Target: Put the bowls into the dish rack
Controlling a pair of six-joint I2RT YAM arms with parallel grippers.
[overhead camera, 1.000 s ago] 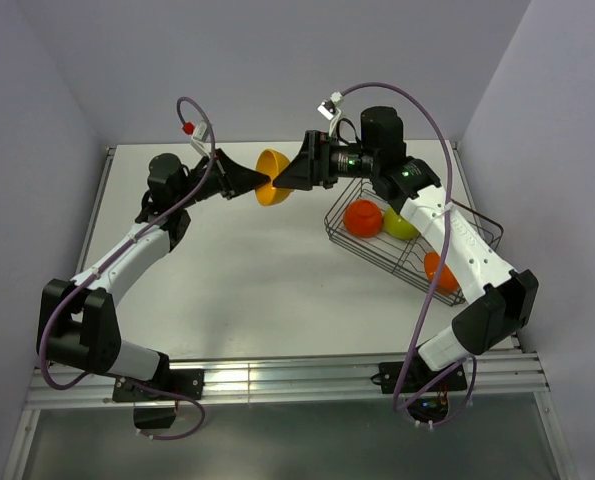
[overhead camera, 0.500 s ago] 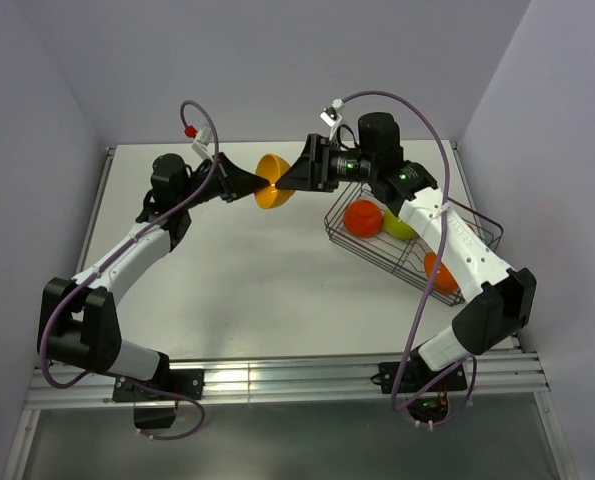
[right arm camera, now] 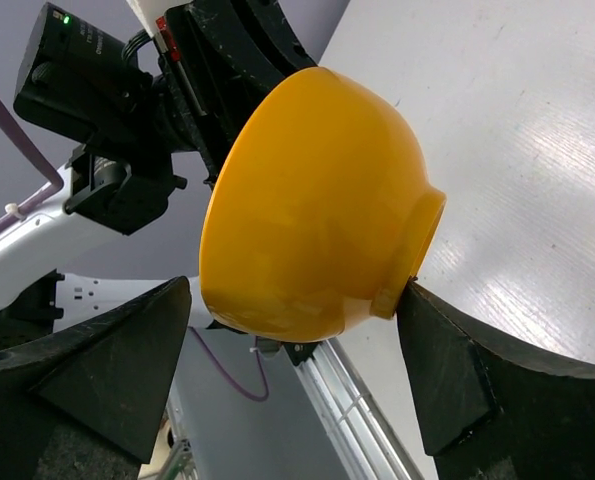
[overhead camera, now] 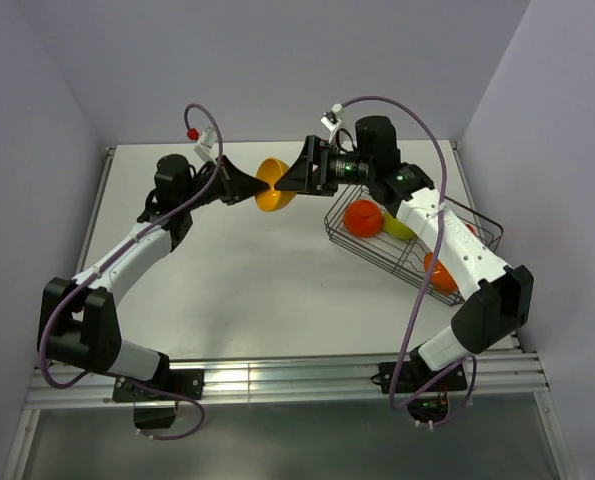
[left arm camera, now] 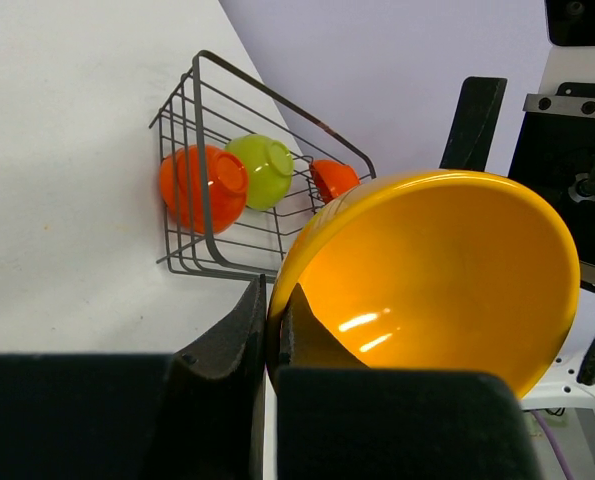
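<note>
A yellow-orange bowl [overhead camera: 274, 186] hangs in mid-air over the back of the table, between my two grippers. My left gripper [overhead camera: 259, 186] is shut on its rim, one finger inside and one outside [left arm camera: 270, 320]. My right gripper [overhead camera: 289, 181] is open and straddles the bowl's outside [right arm camera: 295, 290]. One of its fingers [right arm camera: 447, 360] touches the bowl's foot ring; the other [right arm camera: 117, 360] stands apart. The dish rack [overhead camera: 328, 225] sits at the right and holds a red-orange bowl [overhead camera: 363, 217], a lime green bowl [overhead camera: 401, 226] and two more red-orange bowls [overhead camera: 439, 270]. No white bowl shows.
The rack [left arm camera: 198, 150] with three of its four bowls shows in the left wrist view, to the left of the held bowl [left arm camera: 447, 270]. Walls close the table at the back and sides. The right arm [overhead camera: 457, 250] reaches over the rack.
Both wrists have shifted slightly and the right gripper sits a little closer round the bowl. The bowl stays at about the same place, still in the left gripper.
</note>
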